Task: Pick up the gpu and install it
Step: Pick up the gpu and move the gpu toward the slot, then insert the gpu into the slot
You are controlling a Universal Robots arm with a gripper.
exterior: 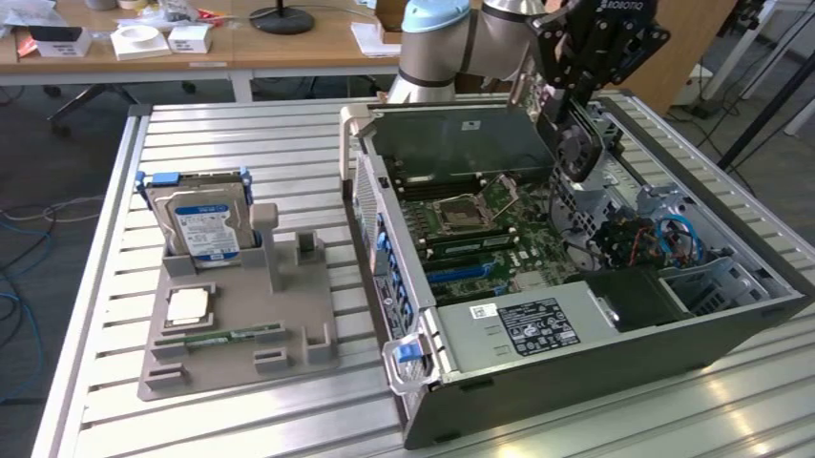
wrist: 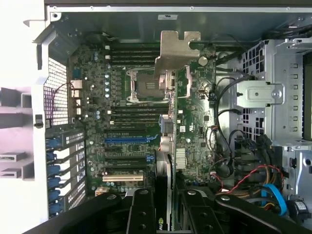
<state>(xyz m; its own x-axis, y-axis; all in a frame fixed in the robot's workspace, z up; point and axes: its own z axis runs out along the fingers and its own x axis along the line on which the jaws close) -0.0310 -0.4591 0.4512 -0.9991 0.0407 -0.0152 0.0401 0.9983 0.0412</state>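
Tool point(exterior: 568, 111) marked ROBOTIQ, clamped on gpu point(wrist: 177, 51), above open computer case point(exterior: 637, 374)

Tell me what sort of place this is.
Probably a robotics lab or workshop. An open computer case lies on a slatted metal table, a grey fixture beside it holds a hard drive, and cluttered wooden desks stand behind. The gripper holds the gpu above the motherboard.

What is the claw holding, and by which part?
The graphics card, pinched across its flat sides near the upper edge by the claw.
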